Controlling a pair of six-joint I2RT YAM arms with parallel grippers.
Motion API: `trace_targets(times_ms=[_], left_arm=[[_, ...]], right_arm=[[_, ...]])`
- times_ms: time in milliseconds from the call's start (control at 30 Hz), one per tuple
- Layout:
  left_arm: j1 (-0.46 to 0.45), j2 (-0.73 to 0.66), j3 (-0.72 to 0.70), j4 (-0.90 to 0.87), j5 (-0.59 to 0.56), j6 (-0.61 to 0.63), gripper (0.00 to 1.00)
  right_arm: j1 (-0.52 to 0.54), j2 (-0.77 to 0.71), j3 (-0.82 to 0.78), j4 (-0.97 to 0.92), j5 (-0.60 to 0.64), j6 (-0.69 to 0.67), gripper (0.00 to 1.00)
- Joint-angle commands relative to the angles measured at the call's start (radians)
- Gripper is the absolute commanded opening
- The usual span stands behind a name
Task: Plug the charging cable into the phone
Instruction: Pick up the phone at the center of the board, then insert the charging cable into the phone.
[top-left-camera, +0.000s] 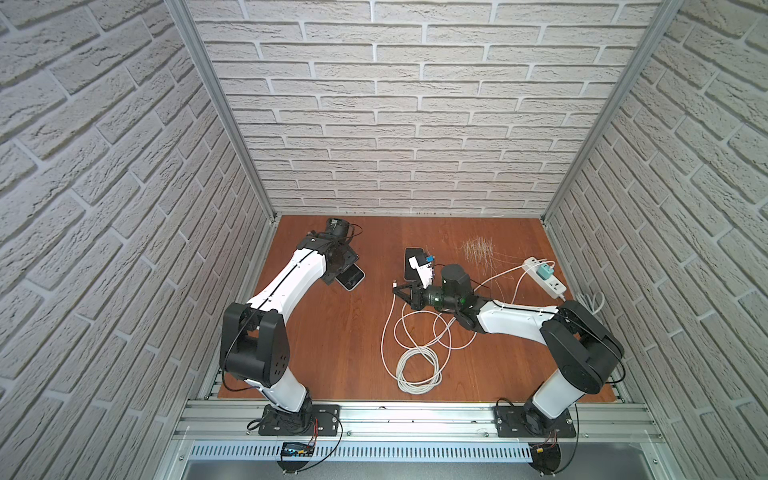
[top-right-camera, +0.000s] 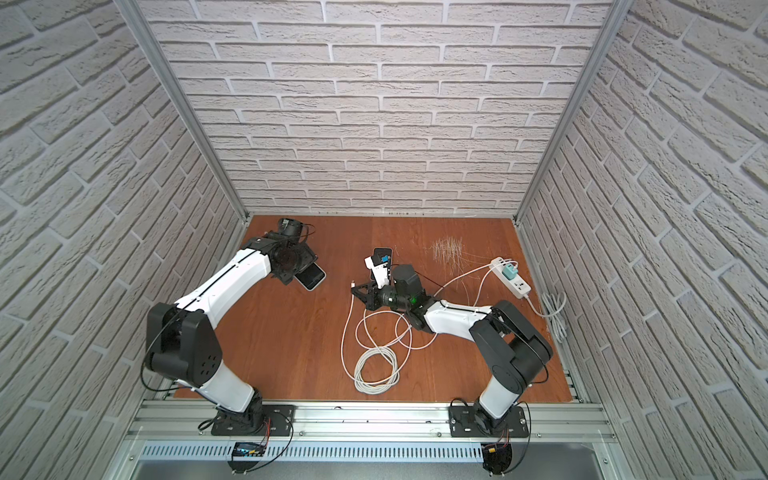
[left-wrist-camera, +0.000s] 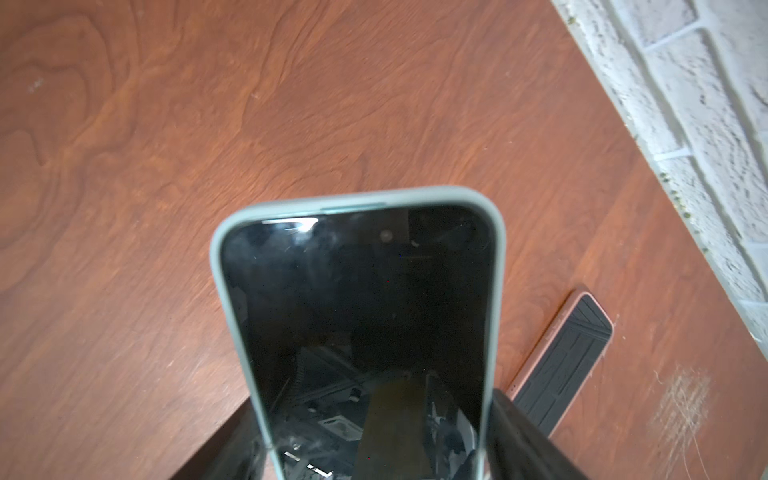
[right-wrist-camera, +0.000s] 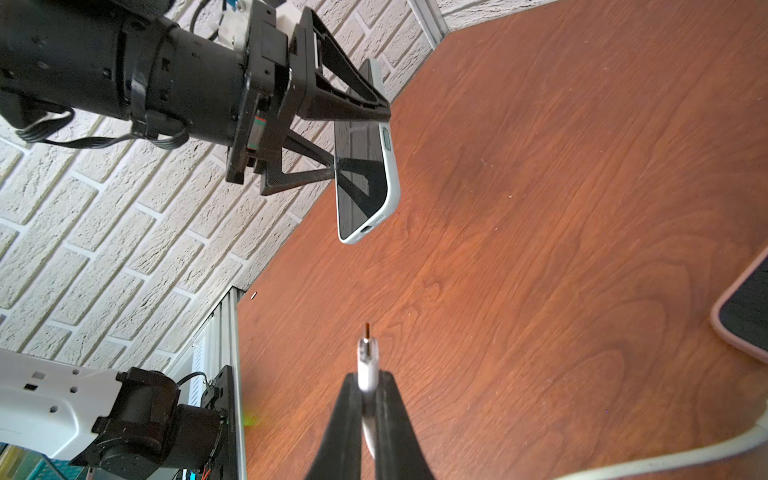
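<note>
A phone (left-wrist-camera: 357, 299) in a grey-green case is held above the table, screen up; my left gripper (left-wrist-camera: 374, 440) is shut on its long edges. In both top views it shows at the back left (top-left-camera: 351, 277) (top-right-camera: 312, 276). The right wrist view shows the phone (right-wrist-camera: 365, 174) with its charging port (right-wrist-camera: 366, 227) facing the plug. My right gripper (right-wrist-camera: 368, 384) (top-left-camera: 397, 287) is shut on the white plug (right-wrist-camera: 368, 361) of the charging cable (top-left-camera: 417, 365), metal tip pointing at the phone, still well apart from it.
A second phone in a pink case (top-left-camera: 413, 259) (left-wrist-camera: 565, 361) lies flat behind the right wrist. The cable's coil (top-right-camera: 376, 370) lies at the front edge of the table and runs to a teal charger (top-left-camera: 543, 273) on a white power strip (top-left-camera: 552, 286) at the right. Brick walls enclose the table.
</note>
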Motion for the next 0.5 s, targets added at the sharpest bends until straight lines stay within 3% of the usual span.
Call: trace_targets(times_ms=[0,467], left_arm=[[-0.01,-0.064,0.004,0.013,0.009,0.062,0.03],[-0.085,-0.112,0.055,0.009,0.031,0.135,0.0]], right_arm=[[0.024,-0.036,0.002,0.024,-0.026,-0.028,0.03],[0.075,0.037,0.08,-0.034,-0.142,-0.066,0.03]])
